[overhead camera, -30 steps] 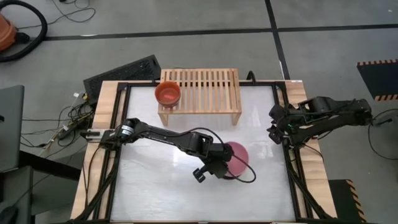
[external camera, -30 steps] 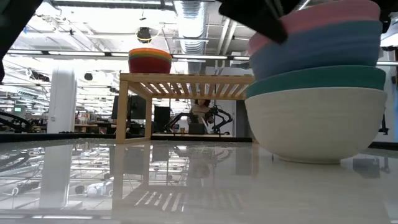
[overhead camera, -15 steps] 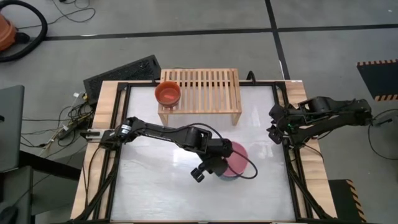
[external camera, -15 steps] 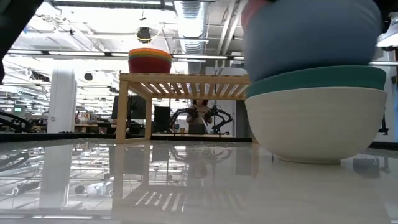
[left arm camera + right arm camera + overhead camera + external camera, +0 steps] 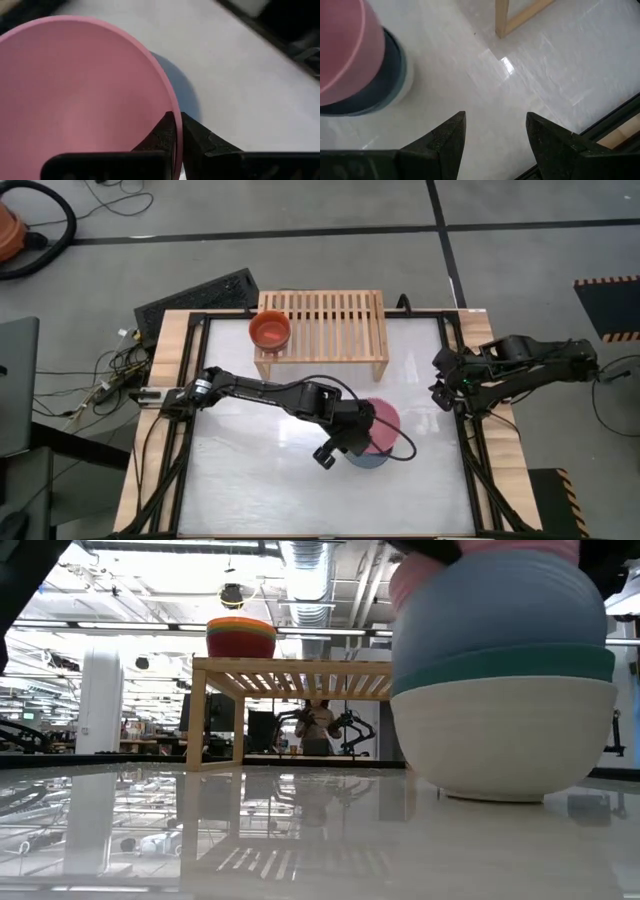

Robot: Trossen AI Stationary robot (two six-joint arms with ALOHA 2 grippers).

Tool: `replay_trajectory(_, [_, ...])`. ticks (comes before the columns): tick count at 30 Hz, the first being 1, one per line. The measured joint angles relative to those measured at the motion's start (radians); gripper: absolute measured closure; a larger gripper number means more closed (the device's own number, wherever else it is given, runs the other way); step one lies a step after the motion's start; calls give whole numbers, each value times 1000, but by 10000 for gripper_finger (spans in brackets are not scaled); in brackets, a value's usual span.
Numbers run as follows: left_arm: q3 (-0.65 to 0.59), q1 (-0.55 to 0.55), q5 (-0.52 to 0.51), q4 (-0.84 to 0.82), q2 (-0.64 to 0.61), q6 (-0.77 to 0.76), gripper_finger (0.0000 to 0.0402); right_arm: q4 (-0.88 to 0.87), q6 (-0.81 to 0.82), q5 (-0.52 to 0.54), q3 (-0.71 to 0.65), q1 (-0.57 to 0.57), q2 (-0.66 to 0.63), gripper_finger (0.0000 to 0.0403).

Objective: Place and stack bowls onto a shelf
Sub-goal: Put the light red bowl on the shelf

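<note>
Currently the left gripper (image 5: 177, 131) pinches the rim of the large pink plastic bowl (image 5: 381, 427), fingers closed narrowly on its wall, in front of the low light-wood slatted shelf (image 5: 322, 325). From table height, the pink bowl and the blue bowl (image 5: 487, 615) under it sit tilted atop the teal bowl (image 5: 503, 668) and cream-white bowl (image 5: 500, 738). Risk: nested bowls may stick, dragging the blue one up until it drops. The right gripper (image 5: 495, 134) waits, fingers half open, right of the shelf. A stack of small, nested bowls (image 5: 270, 330) sits on the shelf's left end.
</note>
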Motion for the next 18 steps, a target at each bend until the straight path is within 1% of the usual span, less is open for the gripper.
replay_trajectory(3, [34,0,-76,-18,0,-8,401,0,0,0,0,0,0,168])
replay_trajectory(9, [96,1,-121,-35,0,-37,401,1,0,0,0,0,0,168])
replay_trajectory(13, [135,2,-226,-68,0,-45,401,1,0,0,0,0,0,168])
replay_trajectory(18, [127,46,-334,-56,-52,-66,401,1,0,7,0,0,0,168])
